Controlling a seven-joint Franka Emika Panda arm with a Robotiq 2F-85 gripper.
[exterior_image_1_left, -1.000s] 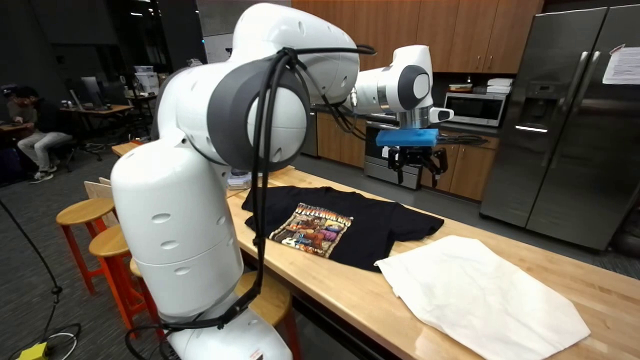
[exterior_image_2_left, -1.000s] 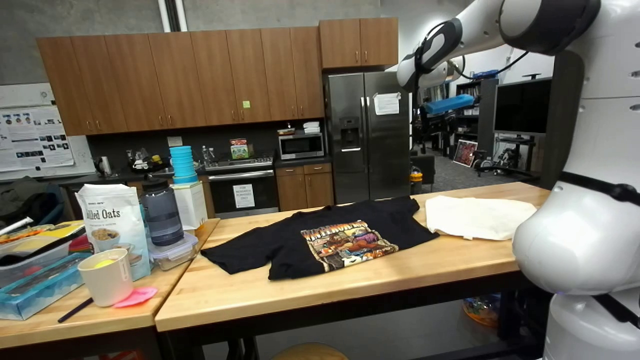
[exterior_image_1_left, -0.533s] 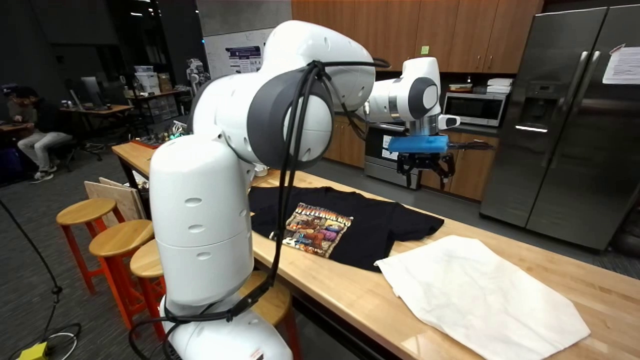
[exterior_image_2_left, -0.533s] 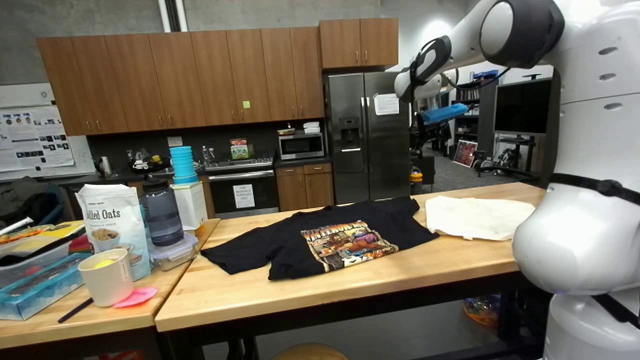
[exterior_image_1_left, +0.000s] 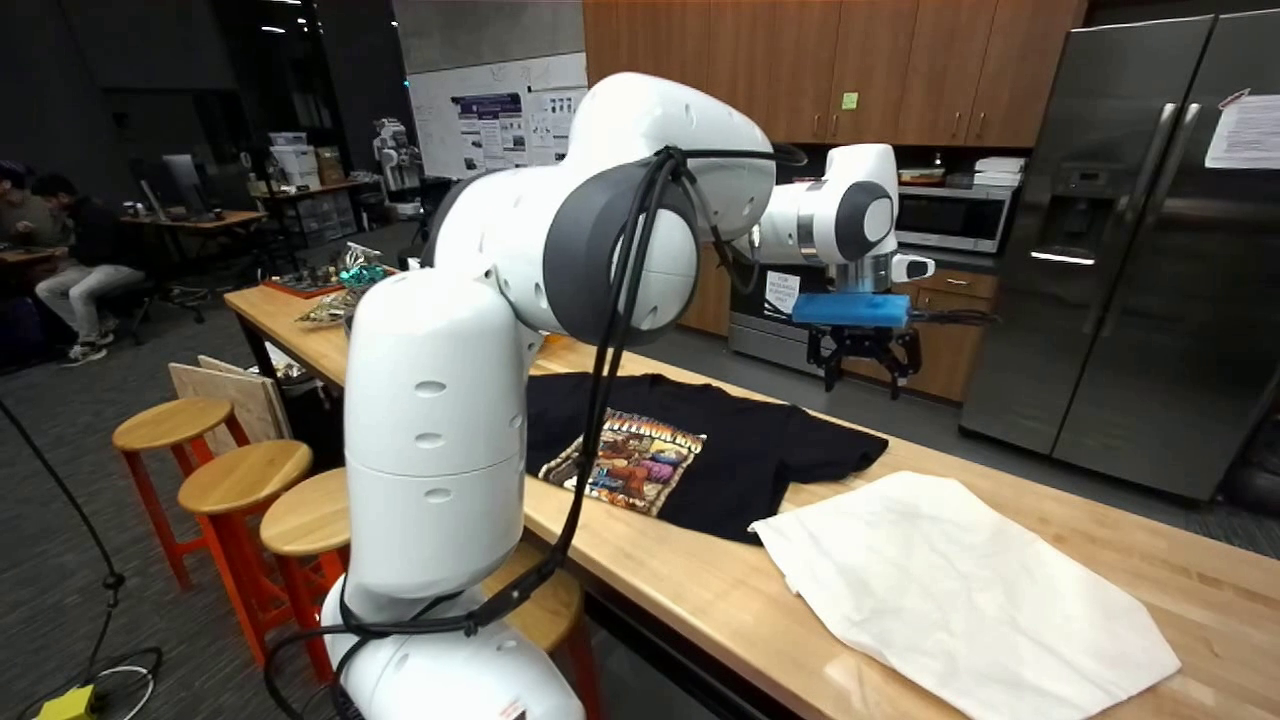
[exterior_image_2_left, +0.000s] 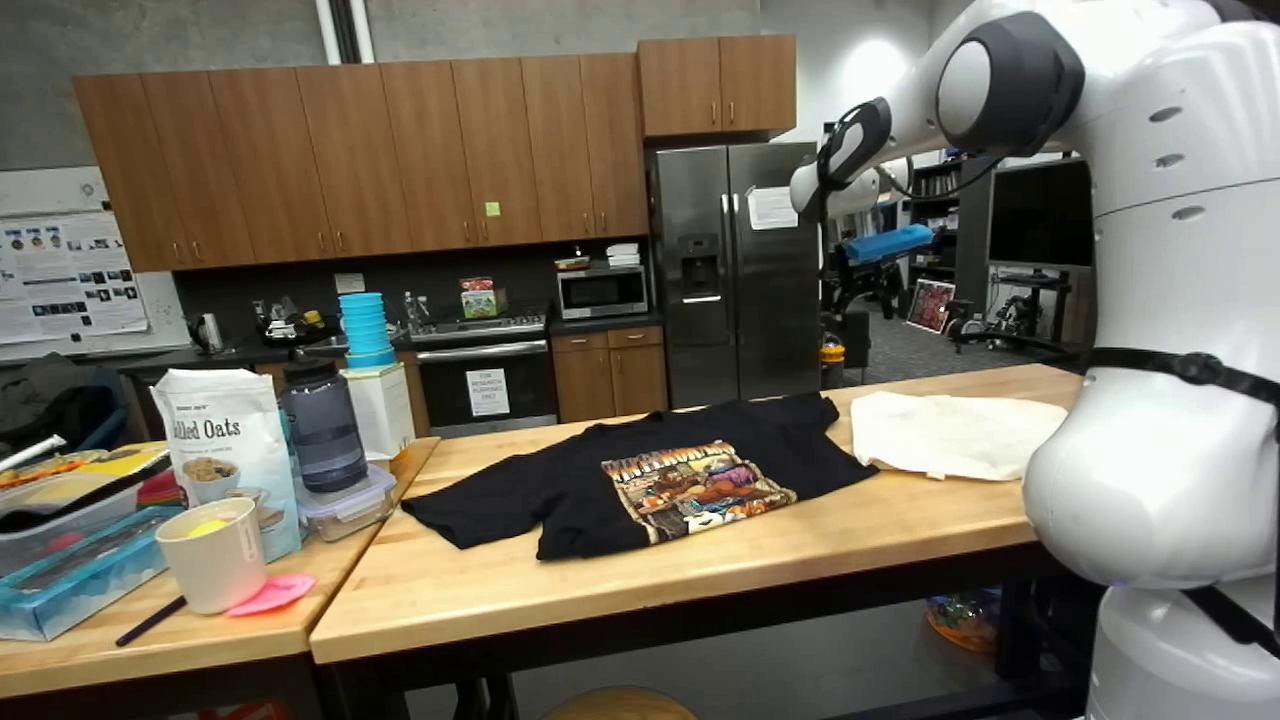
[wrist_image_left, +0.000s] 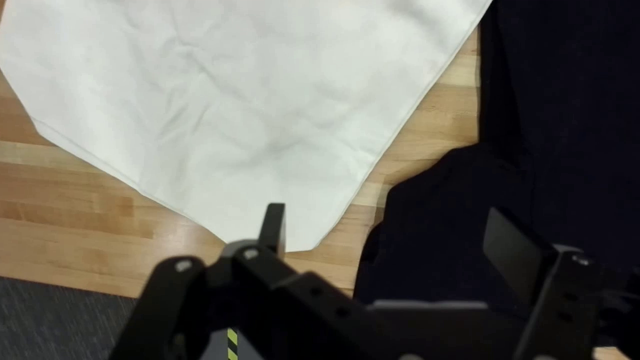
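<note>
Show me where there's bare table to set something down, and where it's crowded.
A bare strip of table runs between the black T-shirt and the edge by the stools. Another patch lies between the white cloth and the edge facing the fridge. Crowded: the adjoining table, with its mug, oats bag, bottle and plastic box. Tight too: between cloth and shirt.

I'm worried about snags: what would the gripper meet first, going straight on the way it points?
Pointing down, the gripper would probably meet the white cloth on one side and the shirt on the other; depth is unclear, so I cannot tell which comes first.
</note>
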